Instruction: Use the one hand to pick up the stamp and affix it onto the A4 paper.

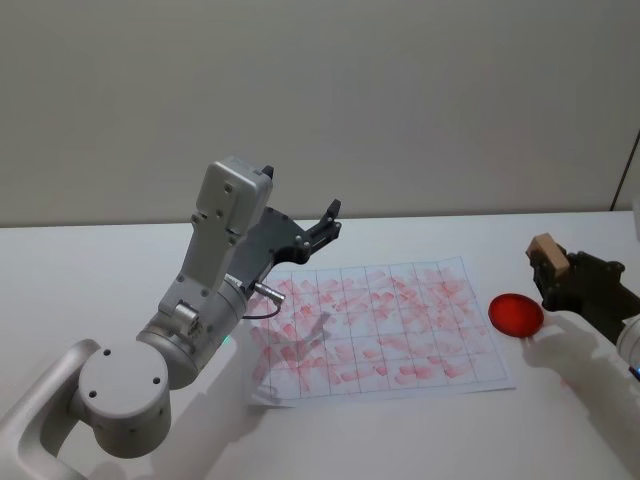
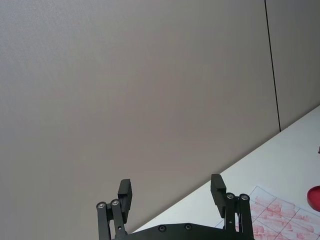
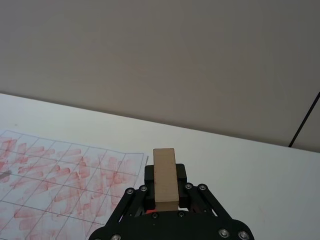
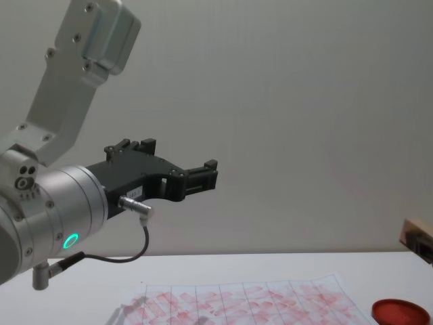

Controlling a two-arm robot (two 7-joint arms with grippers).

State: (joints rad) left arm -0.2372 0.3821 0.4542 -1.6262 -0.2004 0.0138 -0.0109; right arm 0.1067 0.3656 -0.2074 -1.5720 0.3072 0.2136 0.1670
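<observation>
My right gripper (image 1: 552, 268) is shut on the stamp (image 1: 546, 251), a small light-brown wooden block, and holds it above the table just beyond the paper's right edge. In the right wrist view the stamp (image 3: 164, 174) stands upright between the jaws. The A4 paper (image 1: 385, 330) lies flat mid-table, its grid cells full of pinkish-red marks; it also shows in the chest view (image 4: 250, 301). My left gripper (image 1: 326, 222) hangs open and empty above the paper's far left corner; its two fingers (image 2: 125, 192) are spread wide.
A round red ink pad (image 1: 516, 314) lies on the white table (image 1: 100, 280) right of the paper, just below and beside the held stamp; the chest view shows this pad (image 4: 400, 313) too. The bulky left arm (image 1: 200, 320) leans over the paper's left edge.
</observation>
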